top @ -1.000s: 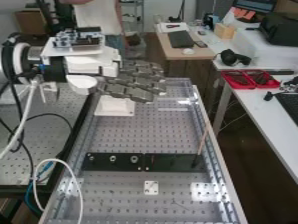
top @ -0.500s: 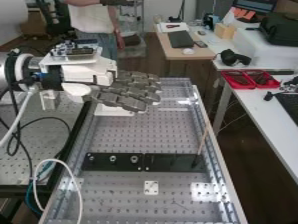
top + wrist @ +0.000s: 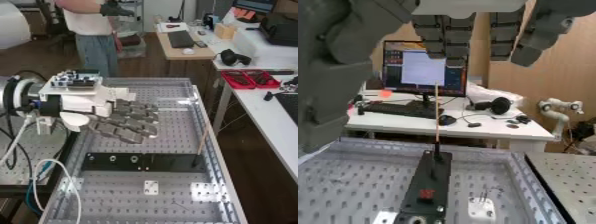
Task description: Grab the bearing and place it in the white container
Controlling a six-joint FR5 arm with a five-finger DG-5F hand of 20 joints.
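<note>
The hand (image 3: pixel 126 126) hangs over the bench's left half in the high view, fingers straight and pointing right, behind the black plate (image 3: pixel 169 162). Three small metal rings sit along that plate's left half, the rightmost ring (image 3: pixel 134 159) looking like a bearing. In the high view the hand covers part of the white block seen earlier. Dark fingers of the hand (image 3: pixel 457 37) hang extended in the wrist view, holding nothing, above the black plate (image 3: pixel 428 182) and a metal ring (image 3: pixel 418 220) on it.
A thin wooden stick (image 3: pixel 203 141) rises from the plate's right end. Nearer lies a small white plate (image 3: pixel 151 187) with holes. Raised rails (image 3: pixel 221 172) edge the perforated bench. A white cable (image 3: pixel 74 185) loops over its left edge. Red trays (image 3: pixel 249 79) stand on the right-hand desk.
The arm and hand have come down the high view, toward the bench's near end and the black plate. The fingers remain straight, and the white block is now partly covered.
</note>
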